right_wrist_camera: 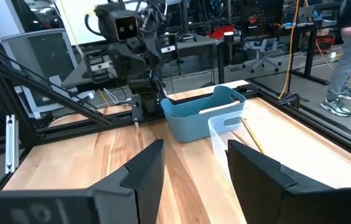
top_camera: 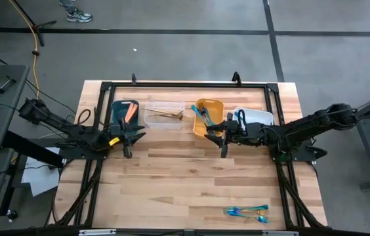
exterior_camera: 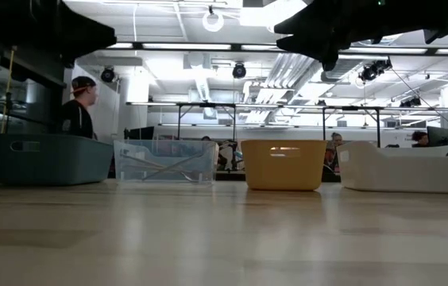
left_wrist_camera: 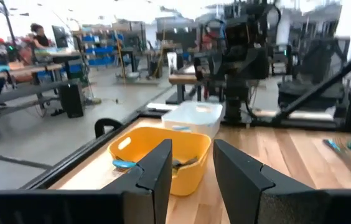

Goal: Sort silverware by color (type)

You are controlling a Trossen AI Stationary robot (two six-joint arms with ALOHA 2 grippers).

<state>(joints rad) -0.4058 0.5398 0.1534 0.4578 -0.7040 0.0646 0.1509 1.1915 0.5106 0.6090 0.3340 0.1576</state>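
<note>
Two or three teal-blue utensils (top_camera: 246, 211) lie flat on the table near its near right corner, also seen in the left wrist view (left_wrist_camera: 343, 148). More silverware lies in bins along the far edge: salmon-orange pieces (top_camera: 130, 110) in the teal bin (top_camera: 119, 108), gold ones (top_camera: 167, 115) in the clear bin (top_camera: 152, 119), and teal-blue ones (top_camera: 201, 115) in the yellow bin (top_camera: 212, 103). My left gripper (top_camera: 132, 136) hovers open in front of the teal bin. My right gripper (top_camera: 224, 136) hovers open in front of the yellow bin. Both are empty.
A white bin (top_camera: 258, 115) stands right of the yellow one. A black frame (top_camera: 185, 85) runs around the table's far edge and sides. The middle of the wooden tabletop (top_camera: 185, 177) is bare. A person (right_wrist_camera: 343, 56) stands in the room beyond the table.
</note>
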